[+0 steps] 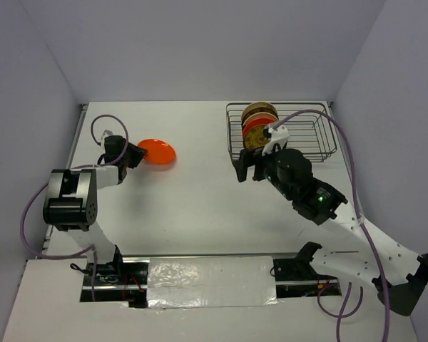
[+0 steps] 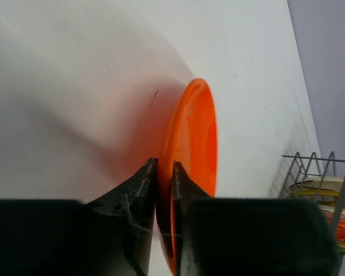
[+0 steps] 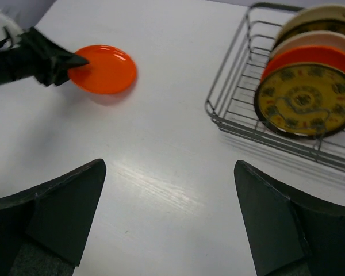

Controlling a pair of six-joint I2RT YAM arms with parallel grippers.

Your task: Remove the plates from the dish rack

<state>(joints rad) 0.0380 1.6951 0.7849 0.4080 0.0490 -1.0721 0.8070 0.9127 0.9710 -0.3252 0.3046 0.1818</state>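
Left claw (image 2: 164, 164) is clamped on the rim of the orange plate (image 1: 157, 151), which is tilted with an edge raised off the table (image 1: 200, 206) at far left, well apart from the dish rack (image 1: 319, 142). Right claw (image 3: 169, 172) is wide apart and holds nothing, just in front of the rack. The other plates (image 3: 305, 100) stand upright inside it, patterned brown one nearest.

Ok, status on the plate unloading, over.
Left gripper shut on orange plate, tilted, not flat on table. Right gripper open, empty, near rack. More plates racked. Nothing in the way.
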